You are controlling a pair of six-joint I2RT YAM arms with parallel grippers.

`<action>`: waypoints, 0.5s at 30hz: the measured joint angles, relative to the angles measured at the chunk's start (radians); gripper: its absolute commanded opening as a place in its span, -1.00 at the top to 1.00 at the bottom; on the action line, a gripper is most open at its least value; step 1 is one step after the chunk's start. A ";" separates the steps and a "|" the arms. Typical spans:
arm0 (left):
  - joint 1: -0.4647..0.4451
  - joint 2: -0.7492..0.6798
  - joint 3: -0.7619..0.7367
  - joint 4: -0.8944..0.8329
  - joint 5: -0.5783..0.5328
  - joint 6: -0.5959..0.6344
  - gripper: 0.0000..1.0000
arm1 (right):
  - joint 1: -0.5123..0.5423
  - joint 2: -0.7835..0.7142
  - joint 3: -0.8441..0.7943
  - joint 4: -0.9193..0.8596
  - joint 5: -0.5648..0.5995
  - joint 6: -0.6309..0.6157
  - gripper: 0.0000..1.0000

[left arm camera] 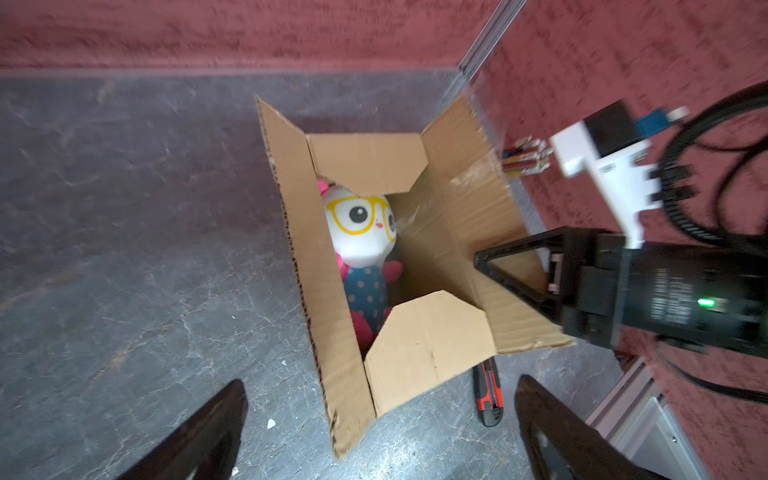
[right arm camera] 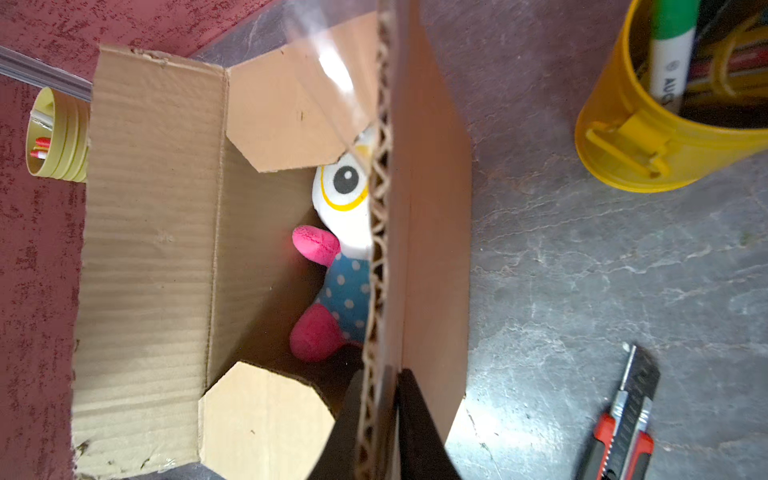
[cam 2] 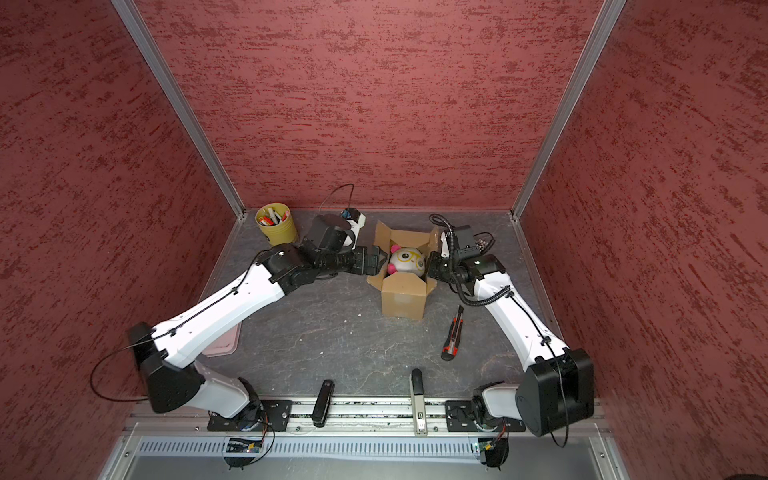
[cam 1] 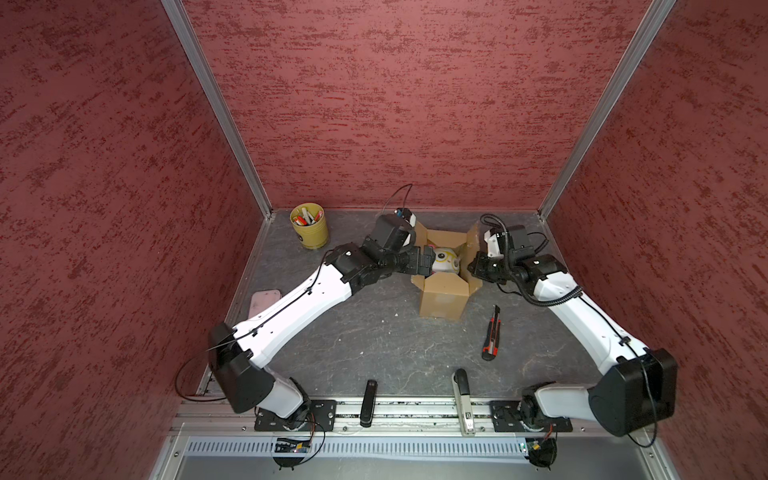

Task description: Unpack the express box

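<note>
Mid-frame, the right gripper (right arm camera: 381, 376) pinches back a flap (right arm camera: 432, 208) of the brown cardboard express box (cam 1: 442, 301), likely so the spread left gripper (left arm camera: 380, 382) can grab the white plush doll (cam 2: 406, 262).

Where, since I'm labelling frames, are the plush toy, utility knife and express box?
plush toy (left arm camera: 360, 244), left wrist view, white face.
utility knife (cam 1: 491, 334), in a top view, handle.
express box (cam 1: 441, 303), in a top view, front wall.

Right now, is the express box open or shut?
Open. The four top flaps of the express box are spread apart, and a plush doll with yellow glasses shows inside it.
</note>
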 measured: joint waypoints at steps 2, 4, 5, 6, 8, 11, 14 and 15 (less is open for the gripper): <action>0.000 -0.035 0.008 -0.011 -0.011 0.002 -1.00 | 0.011 0.009 0.000 0.005 -0.003 0.000 0.72; -0.003 -0.053 0.018 -0.022 -0.017 0.003 -0.99 | 0.032 0.026 0.002 0.010 -0.006 0.001 0.72; -0.006 -0.056 0.024 -0.029 -0.017 0.006 -0.99 | 0.044 0.036 0.005 0.012 -0.006 0.004 0.72; -0.010 -0.056 0.031 -0.034 -0.017 0.010 -0.99 | 0.057 0.047 0.013 0.015 -0.007 0.007 0.72; -0.016 -0.051 0.038 -0.038 -0.012 0.015 -0.99 | 0.081 0.065 0.028 0.027 -0.006 0.014 0.72; -0.020 -0.031 0.039 -0.039 0.003 0.021 -0.99 | 0.114 0.078 0.034 0.041 -0.006 0.028 0.72; -0.019 0.015 0.037 -0.035 0.021 0.025 -0.99 | 0.145 0.082 0.034 0.054 -0.006 0.042 0.73; -0.019 0.033 0.035 -0.034 0.025 0.029 -0.99 | 0.157 0.082 0.034 0.057 -0.005 0.048 0.73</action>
